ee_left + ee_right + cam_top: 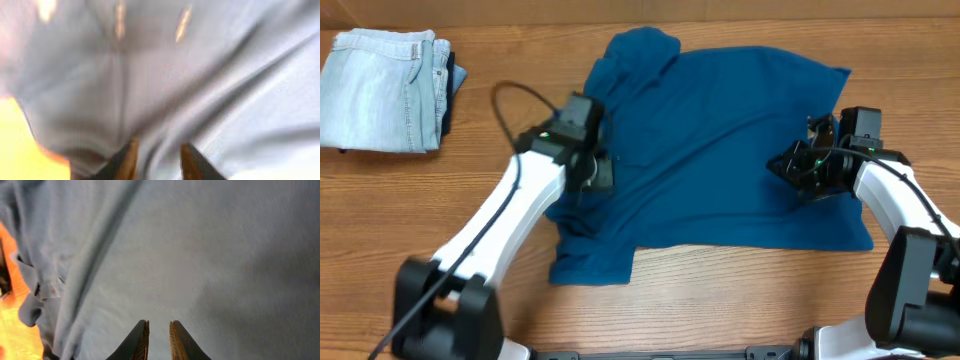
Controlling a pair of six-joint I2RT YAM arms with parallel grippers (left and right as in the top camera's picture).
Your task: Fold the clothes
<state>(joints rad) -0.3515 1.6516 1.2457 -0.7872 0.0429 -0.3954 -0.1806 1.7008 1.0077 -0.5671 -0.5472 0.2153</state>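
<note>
The clothes are a deep teal-blue polo shirt [720, 150], spread on the wooden table with its collar toward the left and a bunched sleeve at the front left. My left gripper [603, 172] is low over the shirt's left side. In the blurred left wrist view its fingers [159, 150] stand apart over rumpled shirt fabric [210, 75]. My right gripper [778, 165] points left over the shirt's right side. The right wrist view shows its fingers [159, 325] a narrow gap apart above smooth fabric [210, 255], with nothing pinched between them.
Folded pale denim jeans [380, 90] lie at the far left corner. Bare wooden table [720, 300] runs along the front, between the arms' bases. The shirt's hem [840, 240] lies close under my right forearm.
</note>
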